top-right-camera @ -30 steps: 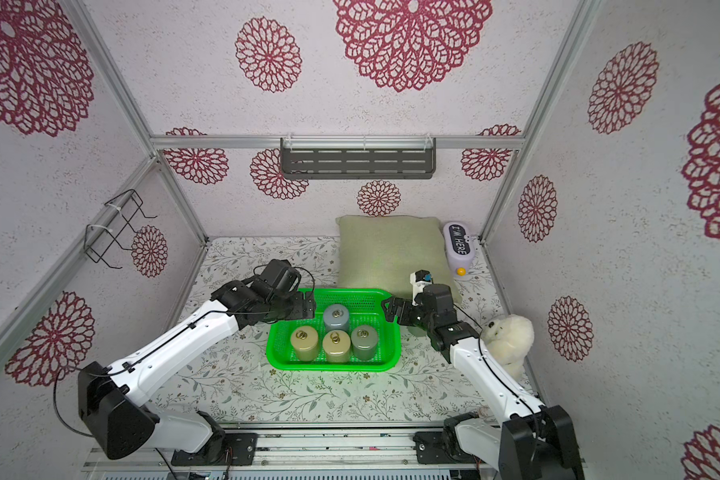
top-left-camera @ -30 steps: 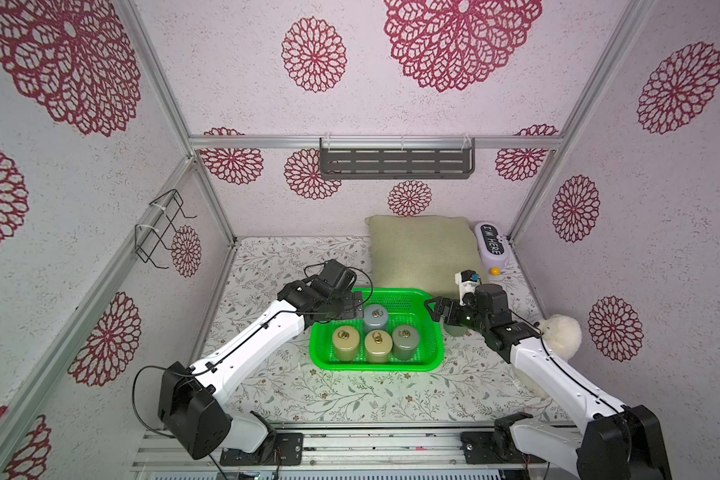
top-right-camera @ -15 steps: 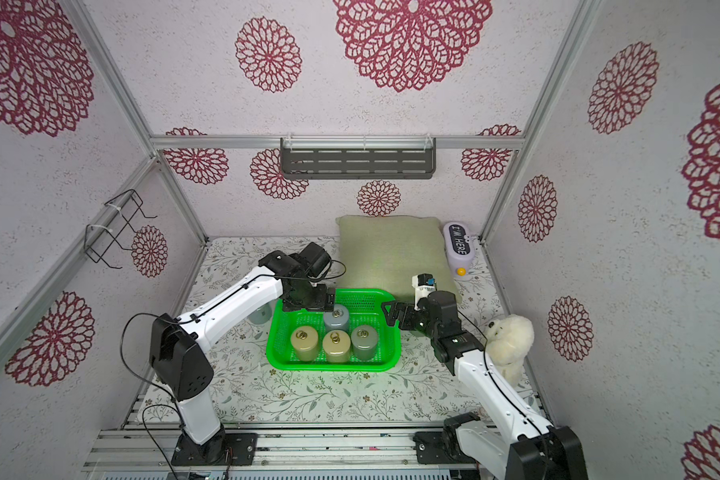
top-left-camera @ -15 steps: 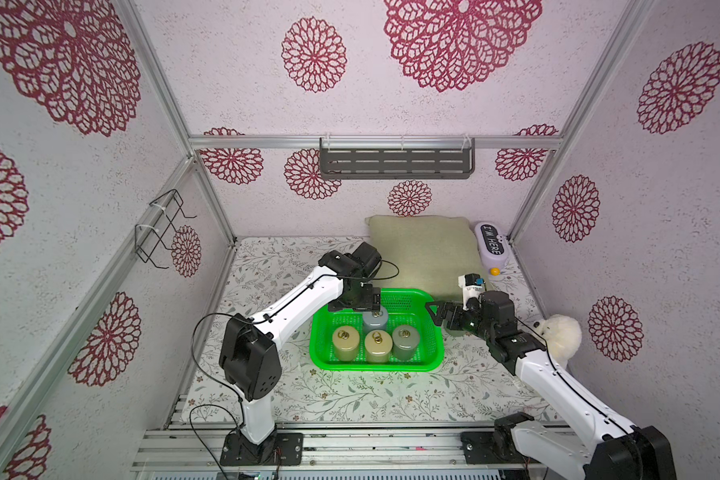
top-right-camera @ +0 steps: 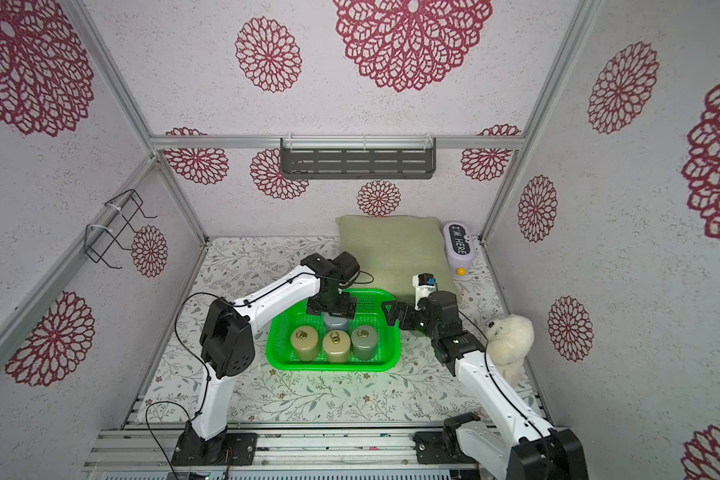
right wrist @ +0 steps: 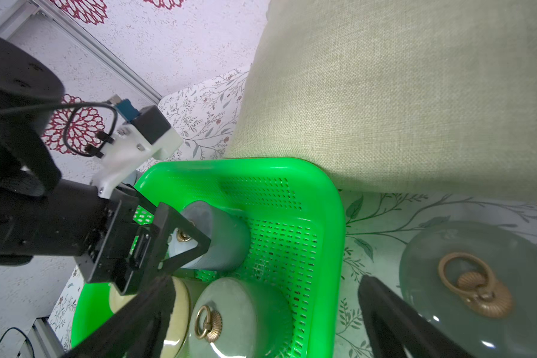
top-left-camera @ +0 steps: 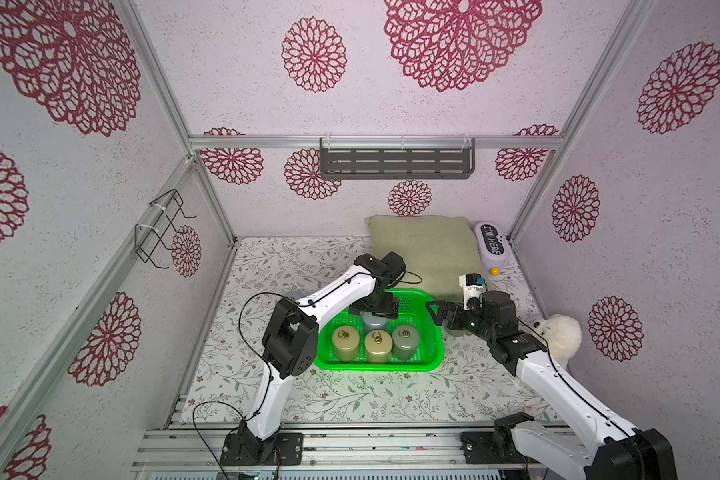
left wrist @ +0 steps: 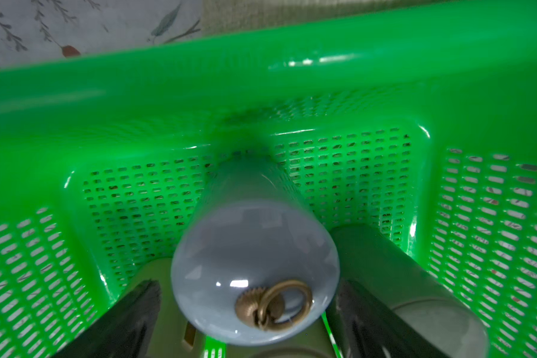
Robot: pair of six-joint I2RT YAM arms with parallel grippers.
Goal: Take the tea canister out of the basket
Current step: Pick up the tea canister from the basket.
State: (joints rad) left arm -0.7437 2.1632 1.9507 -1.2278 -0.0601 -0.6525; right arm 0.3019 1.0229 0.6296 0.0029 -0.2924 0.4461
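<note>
left gripper (top-left-camera: 374,311) jaws apart, straddling blue-grey round tea canister (left wrist: 255,263) in bright green mesh plastic basket (top-left-camera: 375,368), canister mostly hidden from above; right gripper (top-left-camera: 440,316) jaws apart too.

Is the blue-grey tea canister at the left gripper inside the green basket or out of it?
Inside: the blue-grey canister stands on the basket's mesh floor, the open left gripper around it.

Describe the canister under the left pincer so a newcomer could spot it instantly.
Find the bright green basket in front of the beige pillow. Along its near side stand three canisters; a fourth canister stands alone behind them, straddled by the open left pincer. It alone is blue-grey; its neighbours are tan and grey-green.
</note>
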